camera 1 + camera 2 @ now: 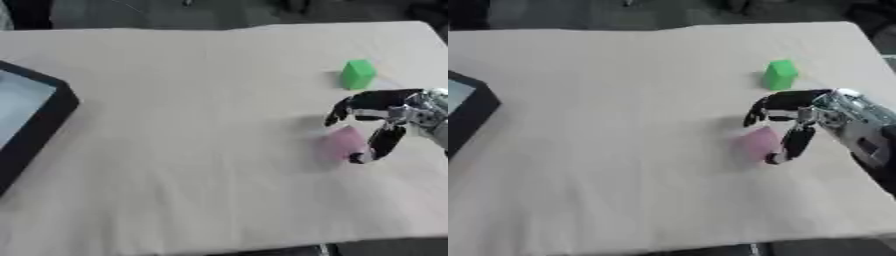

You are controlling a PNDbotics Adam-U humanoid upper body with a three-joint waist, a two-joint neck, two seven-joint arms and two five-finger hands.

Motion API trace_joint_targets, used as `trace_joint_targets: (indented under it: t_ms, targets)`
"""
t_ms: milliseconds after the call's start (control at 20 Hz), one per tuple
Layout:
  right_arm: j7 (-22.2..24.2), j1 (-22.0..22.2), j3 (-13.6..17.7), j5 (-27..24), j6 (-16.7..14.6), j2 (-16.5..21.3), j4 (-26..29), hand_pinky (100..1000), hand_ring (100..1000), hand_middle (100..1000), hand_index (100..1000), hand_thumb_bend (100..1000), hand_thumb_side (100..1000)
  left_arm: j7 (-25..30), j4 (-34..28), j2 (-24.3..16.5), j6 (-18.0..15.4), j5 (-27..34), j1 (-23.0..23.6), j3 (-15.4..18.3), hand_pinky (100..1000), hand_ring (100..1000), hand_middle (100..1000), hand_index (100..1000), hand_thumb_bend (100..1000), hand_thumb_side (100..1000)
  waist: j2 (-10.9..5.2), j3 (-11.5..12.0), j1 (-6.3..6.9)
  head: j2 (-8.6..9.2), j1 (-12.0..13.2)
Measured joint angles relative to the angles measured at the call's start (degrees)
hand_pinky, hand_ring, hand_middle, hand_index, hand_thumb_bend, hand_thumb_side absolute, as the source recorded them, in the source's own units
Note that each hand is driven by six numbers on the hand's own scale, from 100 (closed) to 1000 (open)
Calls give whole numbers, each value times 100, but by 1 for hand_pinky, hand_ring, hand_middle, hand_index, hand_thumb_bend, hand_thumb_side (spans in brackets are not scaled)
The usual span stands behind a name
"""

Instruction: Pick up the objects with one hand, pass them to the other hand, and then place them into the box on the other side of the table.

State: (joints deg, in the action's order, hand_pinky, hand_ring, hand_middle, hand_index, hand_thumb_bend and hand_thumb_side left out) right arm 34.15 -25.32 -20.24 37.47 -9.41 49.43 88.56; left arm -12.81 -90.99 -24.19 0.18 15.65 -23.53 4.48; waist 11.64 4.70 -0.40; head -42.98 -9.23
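A pink block (pixel 341 142) lies on the cream tablecloth at the right. My right hand (pixel 802 117) comes in from the right edge and hovers over it, fingers and thumb curved down on either side of the block; I cannot tell whether they touch it. Beyond the hand stands a green block (pixel 358 74), upright and apart from it. The black box (pixel 39 125) with a pale inside sits at the table's left edge. My left hand is out of sight.
The cloth-covered table (pixel 192 150) stretches between the blocks and the box. Its front edge runs along the bottom of the view, and dark floor shows past the far edge.
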Motion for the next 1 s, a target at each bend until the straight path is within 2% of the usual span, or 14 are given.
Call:
trace_joint_targets:
  t_ms: [200,450,550,850,1000]
  targets:
    - [-134,-30,-36,33,10,-83,-87,841,779,645,703,402,168,2,-20,0,0,0,0,-2,822,800,806,885,439,776,0,8,0,-5,-1]
    - [-356,-26,-18,-46,55,-92,-88,819,718,543,596,156,134,2,-51,0,-1,0,5,-2,821,802,802,883,438,774,0,15,0,-23,13]
    - [-432,2,58,-182,96,-91,19,815,705,525,579,117,128,1,-75,0,-1,0,18,-2,820,800,800,881,438,773,0,5,0,-23,44]
    - [-659,35,488,-990,424,-86,677,810,679,517,577,100,100,0,-221,-2,3,-16,41,-19,811,783,782,869,438,762,0,-25,0,-15,112]
    - [-878,22,654,-1321,656,-100,1079,802,661,517,578,100,100,-5,-312,-8,118,-83,43,-64,805,763,757,843,441,730,0,-34,1,27,138]
